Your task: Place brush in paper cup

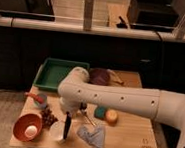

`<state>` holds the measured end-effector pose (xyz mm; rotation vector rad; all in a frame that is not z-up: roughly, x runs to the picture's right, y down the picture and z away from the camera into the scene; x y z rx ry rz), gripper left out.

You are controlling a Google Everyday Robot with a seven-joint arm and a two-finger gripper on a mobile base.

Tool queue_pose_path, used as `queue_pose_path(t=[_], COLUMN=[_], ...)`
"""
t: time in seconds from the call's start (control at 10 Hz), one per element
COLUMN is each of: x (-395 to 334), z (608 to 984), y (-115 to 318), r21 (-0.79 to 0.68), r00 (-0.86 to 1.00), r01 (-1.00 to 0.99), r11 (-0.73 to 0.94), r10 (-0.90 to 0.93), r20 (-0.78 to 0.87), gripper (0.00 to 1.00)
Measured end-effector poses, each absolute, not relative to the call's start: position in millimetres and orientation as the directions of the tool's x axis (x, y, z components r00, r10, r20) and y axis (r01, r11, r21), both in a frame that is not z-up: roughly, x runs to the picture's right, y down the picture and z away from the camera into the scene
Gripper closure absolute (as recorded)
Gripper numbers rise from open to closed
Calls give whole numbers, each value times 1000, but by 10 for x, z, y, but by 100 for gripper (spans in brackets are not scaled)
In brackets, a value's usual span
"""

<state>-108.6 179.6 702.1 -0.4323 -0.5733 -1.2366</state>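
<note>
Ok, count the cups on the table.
2: a white paper cup at the front edge, by the gripper shut on the brush; a light-blue cup at the left edge. The arm may hide more.

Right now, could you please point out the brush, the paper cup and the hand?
brush [67,129]: camera view, its black handle.
paper cup [56,131]: camera view, its white left side.
hand [69,114]: camera view, between its fingertips, shut on the brush above the paper cup.
</note>
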Motion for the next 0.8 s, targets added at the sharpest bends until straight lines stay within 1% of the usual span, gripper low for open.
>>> queue_pose_path(t=[0.4,0.8], x=[-1233,-1136], z=[6902,6662], y=[1887,1963], r21=[24,56], r00=[185,180], r01=[966,961], r11=[256,269], r10=[-754,-769], r20=[630,614], gripper=[100,100])
